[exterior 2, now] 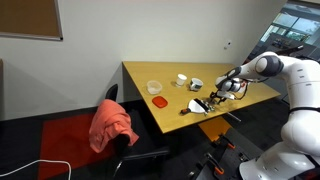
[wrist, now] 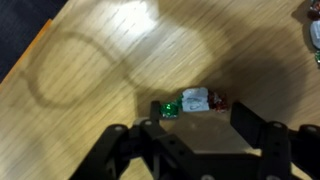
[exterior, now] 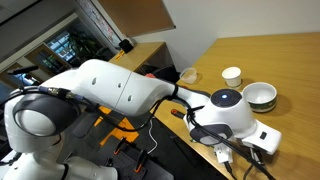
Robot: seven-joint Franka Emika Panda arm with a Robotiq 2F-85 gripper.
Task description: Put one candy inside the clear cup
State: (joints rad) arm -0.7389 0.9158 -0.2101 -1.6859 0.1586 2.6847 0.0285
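Hovering released, hand (wrist: 200,122) just by separate candies (wrist: 192,101) near the robot-side surface (wrist: 90,60) edge; clear cup (exterior 2: 154,88) well apart toward the opposite edge. Little risk of pinching several together, given the space between them.

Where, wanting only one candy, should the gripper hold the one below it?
Probably by its two free edges, from straight above, the gripper straddling it: the candy lies flat on the table, the green being one wrapper end, the white its middle.
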